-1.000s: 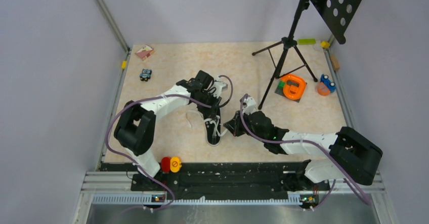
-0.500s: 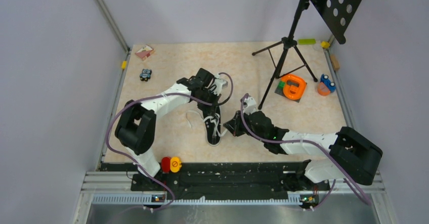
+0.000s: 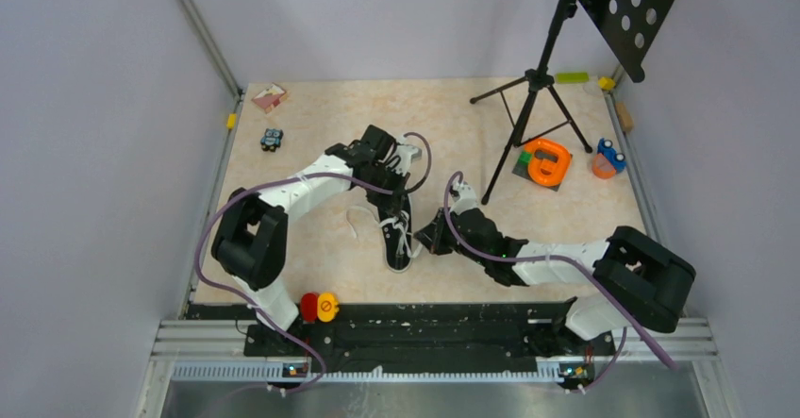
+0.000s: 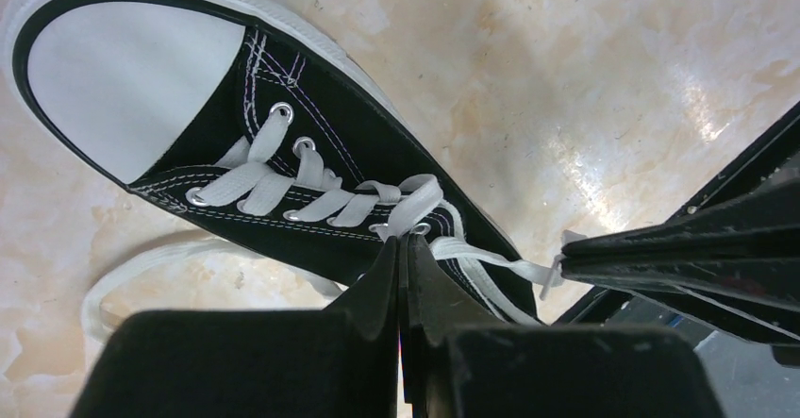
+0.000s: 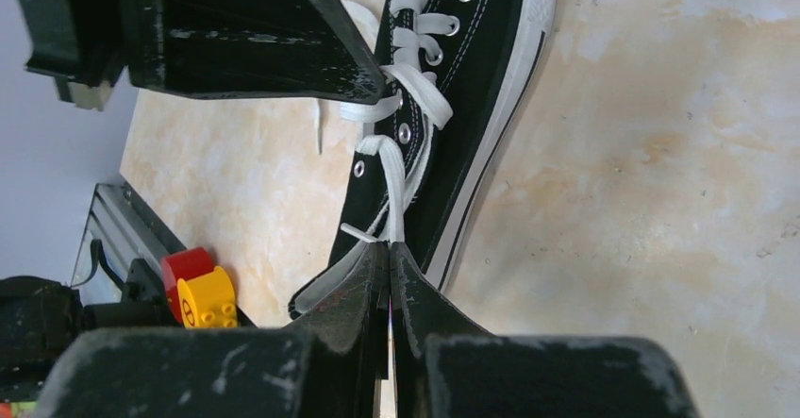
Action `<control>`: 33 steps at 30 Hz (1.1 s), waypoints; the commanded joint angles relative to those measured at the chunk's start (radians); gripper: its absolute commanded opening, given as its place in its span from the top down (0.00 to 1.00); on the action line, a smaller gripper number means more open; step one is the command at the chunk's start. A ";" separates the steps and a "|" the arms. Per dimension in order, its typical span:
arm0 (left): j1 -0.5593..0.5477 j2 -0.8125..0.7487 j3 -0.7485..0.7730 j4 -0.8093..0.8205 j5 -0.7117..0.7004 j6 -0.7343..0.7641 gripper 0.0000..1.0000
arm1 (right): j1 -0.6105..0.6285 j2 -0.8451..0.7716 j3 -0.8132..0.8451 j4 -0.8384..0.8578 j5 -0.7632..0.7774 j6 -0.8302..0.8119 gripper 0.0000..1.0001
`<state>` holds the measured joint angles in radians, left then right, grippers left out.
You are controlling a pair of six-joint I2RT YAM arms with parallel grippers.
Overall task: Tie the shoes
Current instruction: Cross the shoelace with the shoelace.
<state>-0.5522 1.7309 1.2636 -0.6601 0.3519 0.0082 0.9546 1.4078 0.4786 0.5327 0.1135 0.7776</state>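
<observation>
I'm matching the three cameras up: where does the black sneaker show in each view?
Top external: sneaker at centre, just below the middle.
Left wrist: sneaker fills the upper left, with the toe cap at top left.
Right wrist: sneaker at upper centre, cut off by the top edge.
Shared landmark: right pincer, shut on the white lace.

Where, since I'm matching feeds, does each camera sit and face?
Top external: above and behind the bases, looking down on the table, both arms and the sneaker.
Left wrist: on the left arm, looking past the shut left gripper at toe cap and laces.
Right wrist: on the right arm, looking past the shut right gripper along the sneaker's side.
Shared: both wrist views show the laces and the opposite gripper.
</observation>
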 commanded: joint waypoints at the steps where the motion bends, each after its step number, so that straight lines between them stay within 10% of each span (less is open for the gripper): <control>1: 0.023 -0.068 0.024 0.017 0.068 -0.042 1.00 | 0.009 0.011 0.043 0.041 0.055 0.063 1.00; 24: 0.066 -0.106 -0.039 0.050 0.133 -0.066 1.00 | 0.013 0.097 0.125 0.027 0.124 0.146 1.00; 27: 0.066 -0.118 -0.044 0.040 0.074 -0.054 0.92 | 0.013 0.057 0.083 0.018 0.143 0.151 1.00; 29: 0.066 -0.128 -0.053 0.048 0.057 -0.058 0.56 | 0.013 0.020 0.051 0.004 0.160 0.154 1.00; 33: 0.066 -0.138 -0.066 0.076 0.061 -0.081 0.45 | 0.012 -0.076 -0.015 -0.067 0.206 0.160 1.00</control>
<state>-0.4881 1.6501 1.2160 -0.6224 0.4301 -0.0616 0.9600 1.4349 0.5137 0.5091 0.2508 0.9215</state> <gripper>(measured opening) 0.535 0.009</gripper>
